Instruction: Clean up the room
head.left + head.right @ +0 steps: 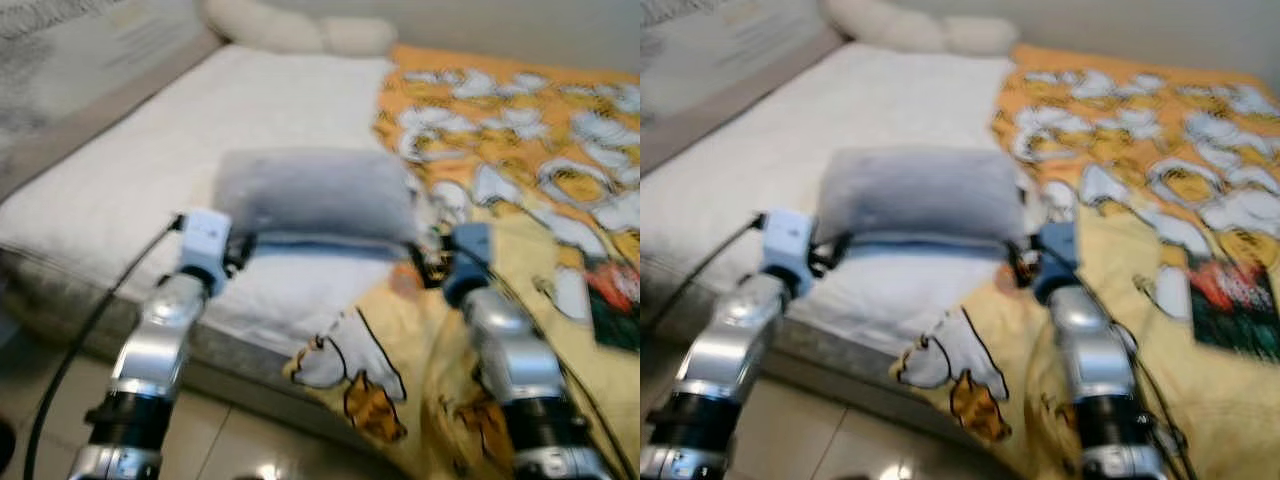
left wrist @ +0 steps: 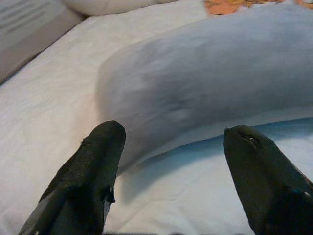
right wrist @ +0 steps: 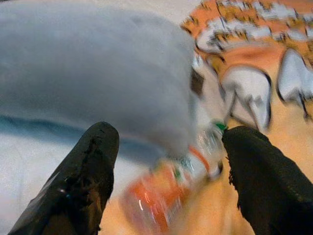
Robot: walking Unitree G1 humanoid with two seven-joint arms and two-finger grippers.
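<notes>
Bed: a mattress point(image 1: 120, 190) under a white sheet takes up the left and middle of the scene; its near edge runs above a tiled floor point(image 1: 240, 440).
Grey pillow: the grey pillow point(image 1: 315, 195) lies across the white sheet near the bed's near edge, long side running left to right, with a pale blue strip showing along its near underside.
Blanket: an orange and yellow cartoon-print blanket point(image 1: 520, 170) covers the right part of the bed and hangs over the near edge at the right.
Far pillow: a cream pillow point(image 1: 290, 30) rests at the far end of the bed.
Left gripper: the left gripper point(image 2: 168, 161) sits at the pillow's left near corner; its two black fingers point(image 2: 93, 166) stand spread apart, tips just short of the grey fabric, clamping nothing.
Right gripper: the right gripper point(image 3: 168, 161) is at the pillow's right near corner, fingers point(image 3: 259, 171) spread wide with nothing gripped.
Bottle: a blurred plastic bottle point(image 3: 171, 186) with an orange label lies on the blanket just beside the pillow's right end, between the right gripper's fingers.
Sharpness: all views are motion-blurred, so finer detail cannot be told.
</notes>
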